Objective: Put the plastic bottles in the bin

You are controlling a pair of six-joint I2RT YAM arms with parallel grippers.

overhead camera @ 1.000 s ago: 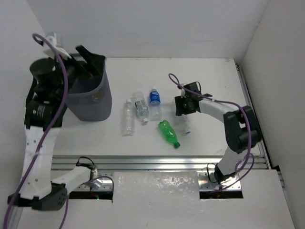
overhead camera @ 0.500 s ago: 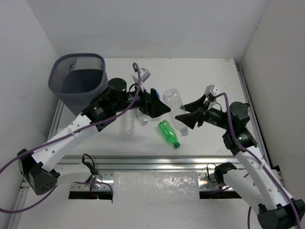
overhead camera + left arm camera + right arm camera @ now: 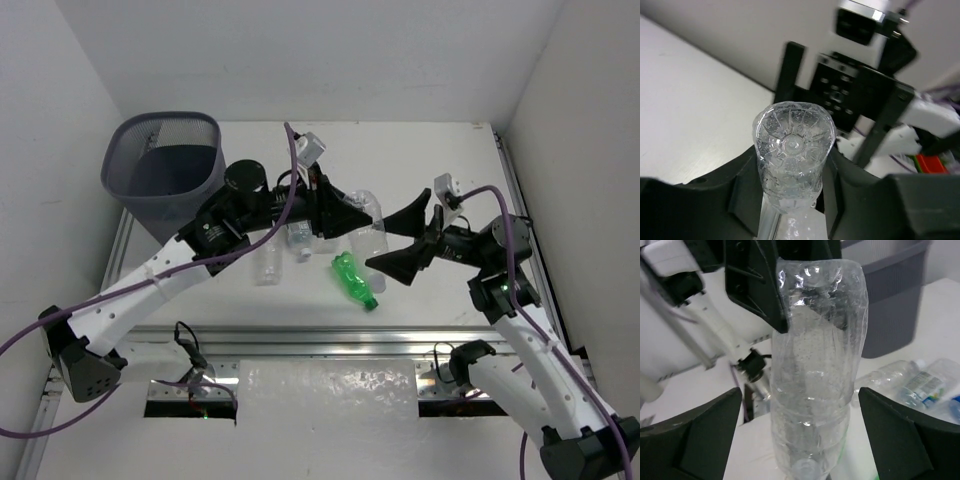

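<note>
A clear plastic bottle (image 3: 370, 216) hangs above the middle of the table, between the two arms. My left gripper (image 3: 345, 212) is shut on its base end; in the left wrist view the ribbed bottle bottom (image 3: 792, 147) sits pinched between the dark fingers (image 3: 747, 192). My right gripper (image 3: 400, 238) stands open around the cap end, and its fingers (image 3: 695, 432) are well clear of the bottle's sides (image 3: 817, 365). On the table lie a green bottle (image 3: 353, 278) and three clear bottles (image 3: 268, 262) with two blue-labelled (image 3: 297, 238). The bin (image 3: 165, 170) stands upright at the far left.
White walls close in the table at the back and on both sides. A metal rail (image 3: 330, 340) runs along the near edge. Purple cables (image 3: 290, 170) trail from both arms. The bin's dark wall (image 3: 890, 305) shows behind the held bottle in the right wrist view.
The left arm swung from the bin to the middle and shut on the clear bottle that the right gripper had lifted. The right gripper has opened off that bottle.
</note>
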